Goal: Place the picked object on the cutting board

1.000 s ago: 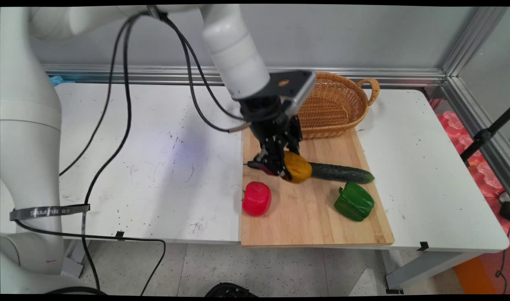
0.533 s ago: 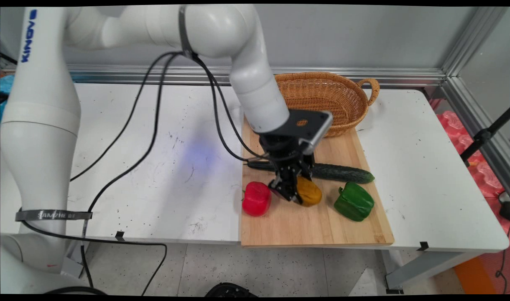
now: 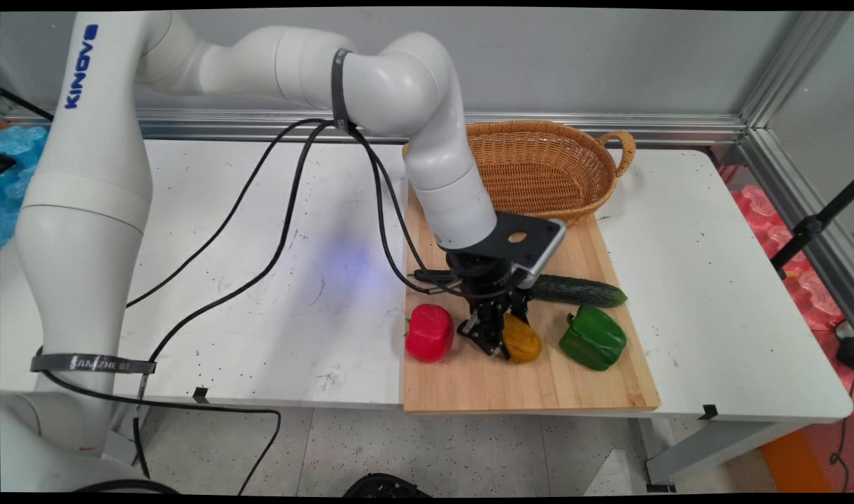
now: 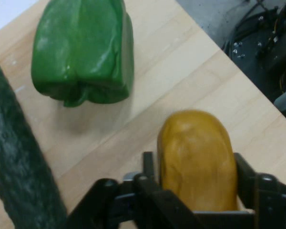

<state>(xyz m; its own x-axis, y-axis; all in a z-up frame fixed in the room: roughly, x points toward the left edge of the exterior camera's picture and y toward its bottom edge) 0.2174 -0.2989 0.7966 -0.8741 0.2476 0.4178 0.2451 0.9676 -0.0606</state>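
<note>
Gripper: the black two-finger gripper (image 3: 502,343) points down over the near middle of the wooden cutting board (image 3: 483,381); its fingers are pinched on the yellow pepper (image 3: 522,341), one on each side, as the hand view shows (image 4: 195,160)

Yellow pepper: down at board level between the red pepper (image 3: 430,332) and the green pepper (image 3: 593,337); whether it touches the wood cannot be told; in the hand view its rounded end juts out past the fingertips over bare board

Red pepper: on the board's left edge, just beside the gripper on its left; apart from the fingers

Green pepper: on the board to the right of the yellow pepper, apart from it with bare wood between (image 4: 83,50)

Cucumber: a dark cucumber (image 3: 581,292) lies crosswise on the board behind the peppers; its left part is hidden by the wrist and its mounting plate; in the hand view it runs along the left edge (image 4: 14,171)

Basket: a wicker basket (image 3: 549,171) with a side handle stands at the board's far end, partly hidden by the arm's forearm

Cables: black cables (image 3: 273,210) hang from the arm and loop over the white table (image 3: 259,308) to the left of the board

Obstruction: the arm stands between camera and the board's far left part
</note>
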